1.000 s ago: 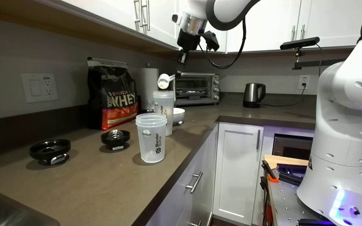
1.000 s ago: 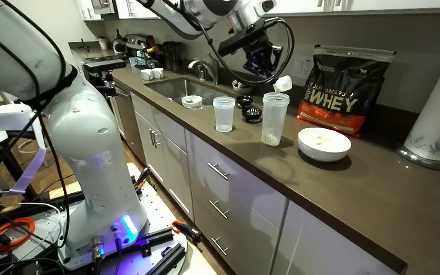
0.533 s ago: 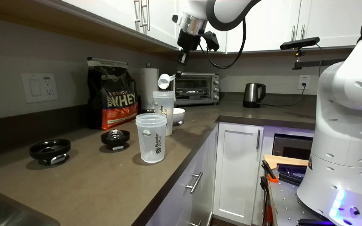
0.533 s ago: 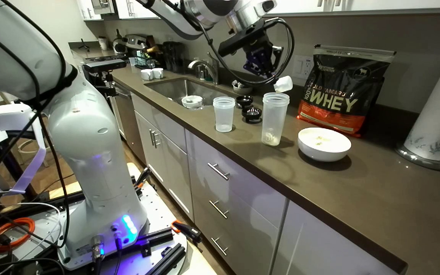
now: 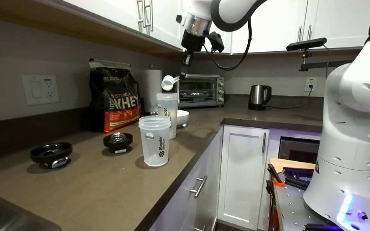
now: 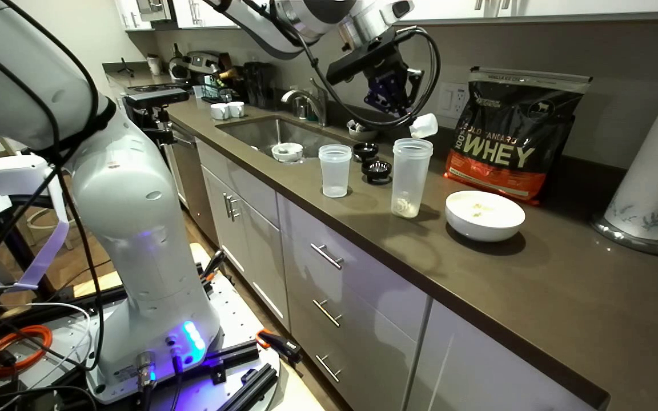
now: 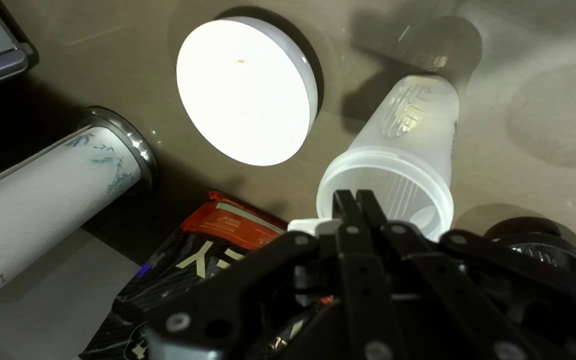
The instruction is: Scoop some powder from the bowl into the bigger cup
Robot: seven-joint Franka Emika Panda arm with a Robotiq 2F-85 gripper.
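I reckon it's the pour: my black gripper [image 5: 182,76] pinches the white plastic scoop [image 5: 169,79], tipped above the tall frosted plastic cup [image 6: 410,178], round white bowl [image 6: 482,233] beside it; next, tilt further, freeing pale powder [image 5: 168,87].

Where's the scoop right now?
In an exterior view, the scoop is just left of center, tilted in the gripper above the bigger cup, right of the whey bag.
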